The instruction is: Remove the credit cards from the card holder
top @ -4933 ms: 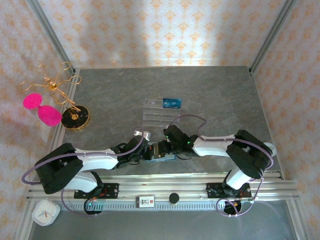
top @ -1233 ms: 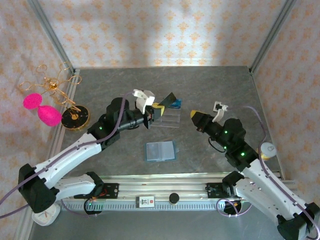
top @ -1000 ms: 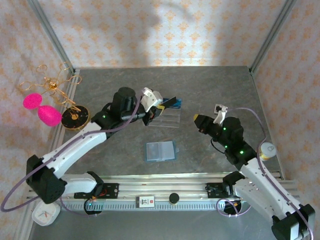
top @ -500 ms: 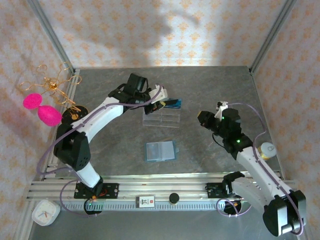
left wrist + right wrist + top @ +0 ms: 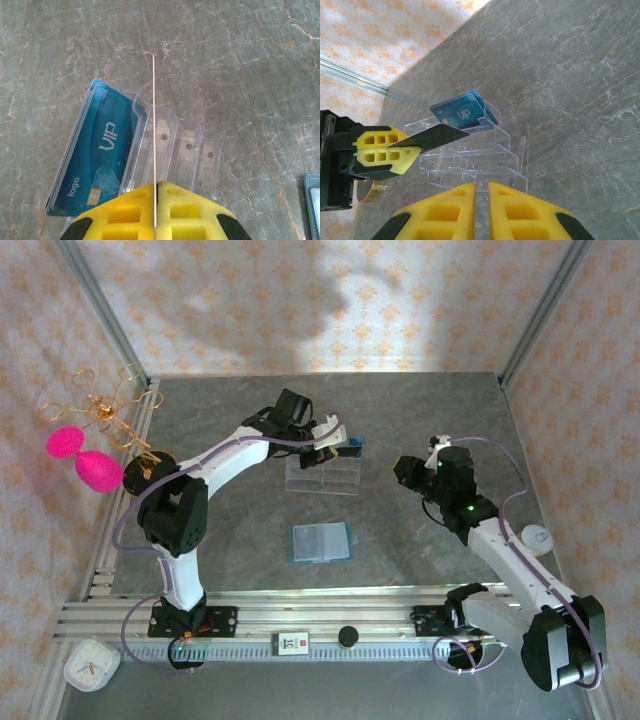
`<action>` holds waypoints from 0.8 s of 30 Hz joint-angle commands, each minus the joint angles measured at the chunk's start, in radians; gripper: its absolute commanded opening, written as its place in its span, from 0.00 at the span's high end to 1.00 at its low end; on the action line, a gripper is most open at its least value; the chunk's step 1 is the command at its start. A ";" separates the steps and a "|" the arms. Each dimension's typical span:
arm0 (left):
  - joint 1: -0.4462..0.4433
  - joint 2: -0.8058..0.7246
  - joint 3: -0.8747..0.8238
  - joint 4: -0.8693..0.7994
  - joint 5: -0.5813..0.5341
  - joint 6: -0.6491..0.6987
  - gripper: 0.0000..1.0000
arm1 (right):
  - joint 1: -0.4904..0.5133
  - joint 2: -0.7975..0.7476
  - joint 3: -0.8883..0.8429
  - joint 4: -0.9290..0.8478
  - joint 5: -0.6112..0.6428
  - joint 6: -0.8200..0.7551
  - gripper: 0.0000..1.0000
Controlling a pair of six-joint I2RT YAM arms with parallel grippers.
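Teal card (image 5: 100, 160) sits in the stand (image 5: 187, 150) under the left claw (image 5: 155, 187), which pinches a dark card (image 5: 437, 136); right claw (image 5: 481, 192) narrow, empty; whether the holder (image 5: 322, 540) keeps more is unclear.

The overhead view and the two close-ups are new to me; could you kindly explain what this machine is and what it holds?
Two robot arms are bolted at the near edge of a grey table. The overhead view looks down on both; each close-up comes from a camera on one wrist. The left gripper pinches a thin dark card over a clear tiered stand, which holds a blue VIP card. The right gripper is empty. The card holder lies open on the table.
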 commanded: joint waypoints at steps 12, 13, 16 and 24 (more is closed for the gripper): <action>-0.019 0.073 0.060 0.017 -0.008 0.004 1.00 | -0.015 0.015 0.027 0.030 0.015 -0.029 0.86; -0.018 0.080 0.071 0.001 -0.009 0.010 1.00 | -0.015 0.013 0.027 0.030 0.015 -0.030 0.86; -0.018 0.087 0.079 -0.004 -0.026 0.008 1.00 | -0.018 0.010 0.025 0.028 0.014 -0.031 0.86; -0.017 0.118 0.114 -0.049 -0.048 0.011 1.00 | -0.023 0.011 0.029 0.031 0.011 -0.035 0.86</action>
